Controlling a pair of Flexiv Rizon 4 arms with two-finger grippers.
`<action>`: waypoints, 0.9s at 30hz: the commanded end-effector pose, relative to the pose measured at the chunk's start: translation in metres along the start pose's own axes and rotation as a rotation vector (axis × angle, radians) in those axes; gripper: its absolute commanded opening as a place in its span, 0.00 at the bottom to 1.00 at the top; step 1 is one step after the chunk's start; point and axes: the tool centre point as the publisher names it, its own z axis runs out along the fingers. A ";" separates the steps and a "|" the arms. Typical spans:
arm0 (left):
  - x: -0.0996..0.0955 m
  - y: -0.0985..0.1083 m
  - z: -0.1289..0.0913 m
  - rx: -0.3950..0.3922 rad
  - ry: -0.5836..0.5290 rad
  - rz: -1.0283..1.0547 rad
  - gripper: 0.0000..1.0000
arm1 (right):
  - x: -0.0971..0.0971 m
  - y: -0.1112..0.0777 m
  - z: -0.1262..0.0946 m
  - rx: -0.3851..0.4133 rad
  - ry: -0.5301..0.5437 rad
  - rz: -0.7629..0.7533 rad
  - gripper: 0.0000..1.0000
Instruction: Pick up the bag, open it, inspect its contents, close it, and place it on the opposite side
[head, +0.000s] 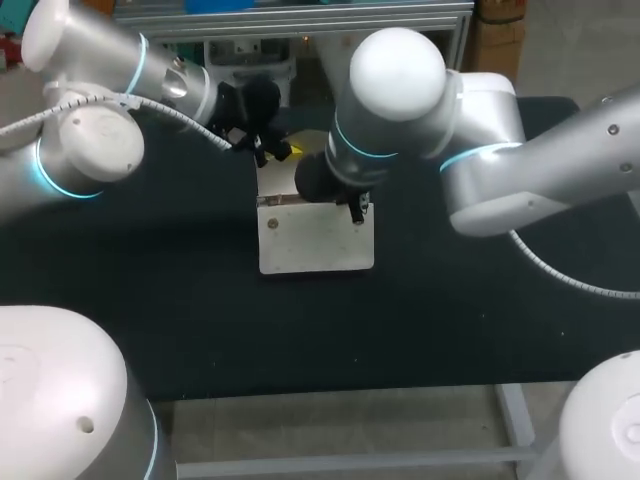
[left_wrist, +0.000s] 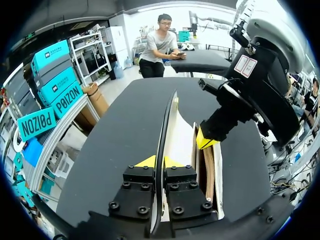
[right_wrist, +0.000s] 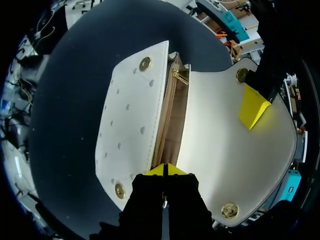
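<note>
Head view: bag (head: 315, 245) stands upright mid-table (head: 200, 320), long axis running left to right and mouth facing up, but the right arm hides part of the opening. Our wrist views fill that in. Left gripper (left_wrist: 157, 162) has its fingers pinched on the edge of the raised flap (right_wrist: 225, 160). Right gripper (right_wrist: 164, 170) has its fingers narrow, nipping the front panel's rim. The right wrist view best shows the tan lining (right_wrist: 172, 125) and gold snaps (right_wrist: 145, 63).
</note>
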 end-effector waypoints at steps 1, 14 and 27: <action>-0.001 0.000 -0.003 0.010 -0.008 -0.004 0.00 | 0.008 0.006 0.002 0.009 0.018 -0.007 0.00; 0.002 0.002 -0.005 0.012 -0.013 -0.003 0.00 | 0.021 0.011 -0.001 0.000 0.101 -0.002 0.00; 0.007 0.007 -0.003 0.002 -0.006 0.013 0.00 | 0.025 0.011 0.006 -0.010 0.244 0.010 0.00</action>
